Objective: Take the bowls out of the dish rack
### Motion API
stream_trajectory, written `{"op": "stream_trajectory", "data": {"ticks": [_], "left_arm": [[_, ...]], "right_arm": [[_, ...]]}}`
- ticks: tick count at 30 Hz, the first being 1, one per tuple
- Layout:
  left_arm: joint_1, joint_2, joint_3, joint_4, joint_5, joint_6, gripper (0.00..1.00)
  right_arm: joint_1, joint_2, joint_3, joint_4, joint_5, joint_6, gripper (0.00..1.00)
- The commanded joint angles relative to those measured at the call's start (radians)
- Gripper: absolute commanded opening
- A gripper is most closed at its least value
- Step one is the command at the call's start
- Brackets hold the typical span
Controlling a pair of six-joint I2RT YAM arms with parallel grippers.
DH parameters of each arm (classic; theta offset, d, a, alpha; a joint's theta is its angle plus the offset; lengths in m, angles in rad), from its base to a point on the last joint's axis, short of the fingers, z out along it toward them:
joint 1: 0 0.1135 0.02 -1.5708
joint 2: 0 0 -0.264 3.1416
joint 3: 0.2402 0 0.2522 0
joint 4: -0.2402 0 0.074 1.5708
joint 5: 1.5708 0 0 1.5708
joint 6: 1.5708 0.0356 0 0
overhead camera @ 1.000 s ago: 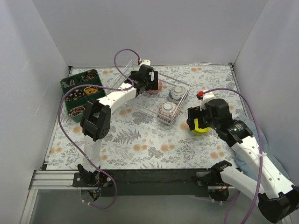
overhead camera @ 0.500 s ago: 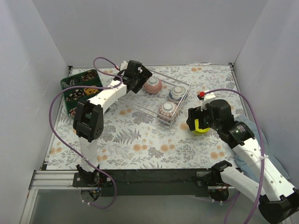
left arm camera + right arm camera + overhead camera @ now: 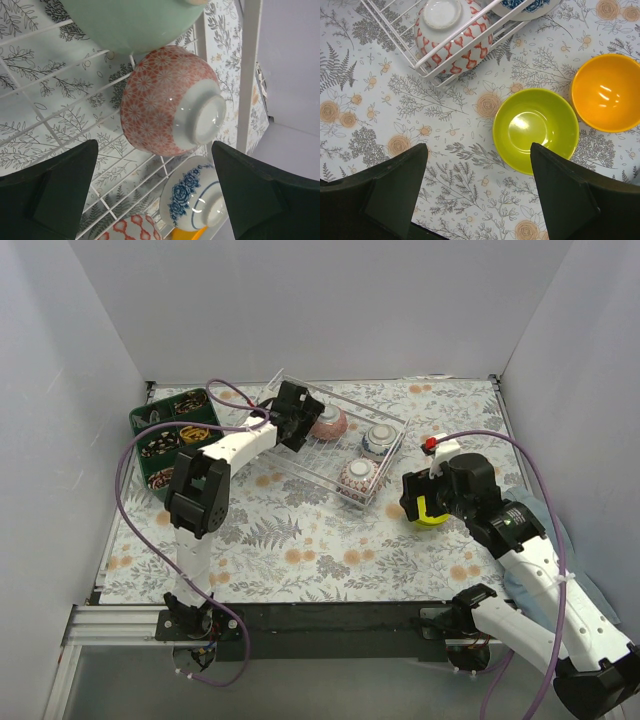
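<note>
The white wire dish rack (image 3: 318,462) stands at the table's middle back. In the top view it holds a pink-patterned bowl (image 3: 330,422), a blue-and-white bowl (image 3: 379,439) and a red-patterned bowl (image 3: 358,476), all upside down. My left gripper (image 3: 298,418) hovers open over the rack's left end. Its wrist view shows a pale green bowl (image 3: 130,20), with the pink-patterned bowl (image 3: 165,100) below the open fingers. My right gripper (image 3: 479,150) stands open over the table, holding nothing. A lime-yellow bowl (image 3: 536,129) and an orange bowl (image 3: 606,91) sit upright just to its right.
A dark green compartmented tray (image 3: 172,438) sits at the far left, close to the left arm. Grey walls close in the back and both sides. A pale blue cloth (image 3: 548,532) lies under the right arm at the table's right edge.
The left wrist swung left along the rack's back, then came back slightly right over the rack's left end. The right arm has barely moved.
</note>
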Motion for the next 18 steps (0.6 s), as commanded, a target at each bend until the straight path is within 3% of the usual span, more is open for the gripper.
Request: {"op": "stream_trajectory", "data": {"ticks": [1, 18], "left_arm": [[0.001, 0.019, -0.021, 0.021, -0.036, -0.099, 0.98], [0.000, 0.086, -0.081, 0.220, 0.004, -0.133, 0.98]], "right_arm": [[-0.004, 0.002, -0.015, 0.016, -0.006, -0.035, 0.92], [-0.004, 0.044, -0.024, 0.031, -0.034, -0.082, 0.92]]}}
